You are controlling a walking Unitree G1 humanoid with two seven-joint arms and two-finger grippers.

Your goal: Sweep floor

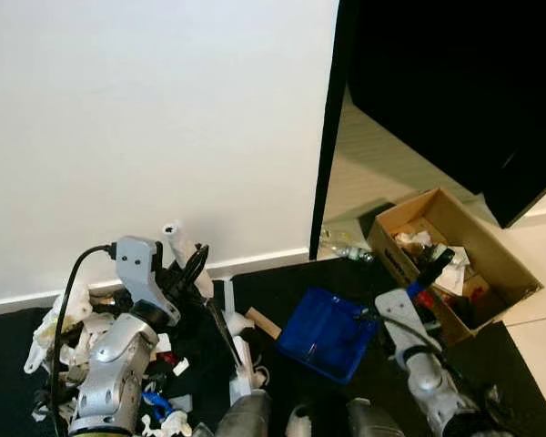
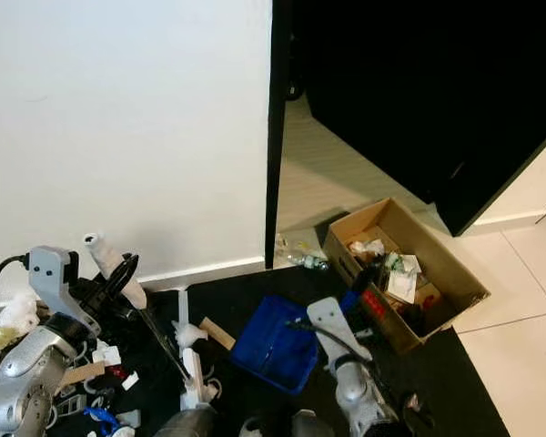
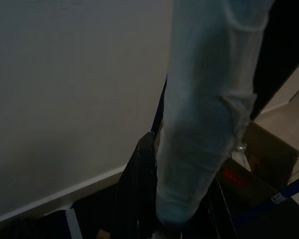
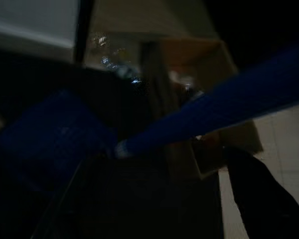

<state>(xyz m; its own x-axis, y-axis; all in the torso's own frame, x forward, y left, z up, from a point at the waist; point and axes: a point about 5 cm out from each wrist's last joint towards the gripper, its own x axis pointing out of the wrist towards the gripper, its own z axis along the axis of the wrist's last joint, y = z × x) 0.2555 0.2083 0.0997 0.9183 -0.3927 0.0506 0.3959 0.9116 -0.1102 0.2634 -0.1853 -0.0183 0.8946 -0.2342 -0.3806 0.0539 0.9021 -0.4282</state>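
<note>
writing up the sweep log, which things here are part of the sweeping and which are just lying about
Part of the job:
- white-wrapped broom handle, held by the left gripper
- blue plastic dustpan, its blue handle at the right gripper
- white scraps and litter on the black mat

Lying about:
- brown cardboard box of rubbish
- clear plastic bottle by the doorway
</note>
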